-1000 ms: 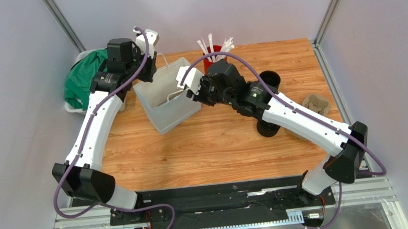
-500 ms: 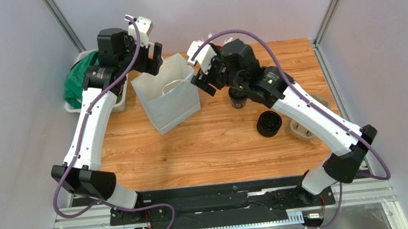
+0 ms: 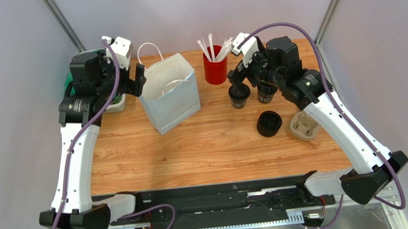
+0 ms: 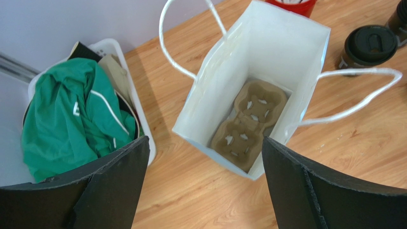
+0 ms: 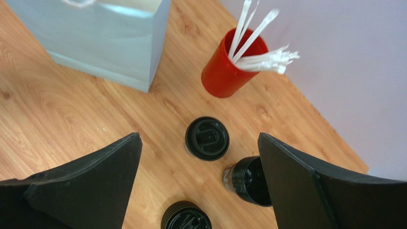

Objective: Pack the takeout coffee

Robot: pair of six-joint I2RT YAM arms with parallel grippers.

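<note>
Left end effector: spread, empty, over white paper bag holding pulp cup carrier. Right end effector: spread, empty, over lidded coffee cup.

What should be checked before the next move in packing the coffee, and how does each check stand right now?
1. The bag stands upright with its mouth open: ok.
2. The carrier lies flat on the bag's floor, both slots free: ok.
3. The left jaws are open and hold nothing: ok.
4. The right jaws are open and hold nothing: ok.
5. Lid on the cup nearest the red cup (red cup): ok.
6. Lid on the half-hidden cup: cannot tell.
</note>
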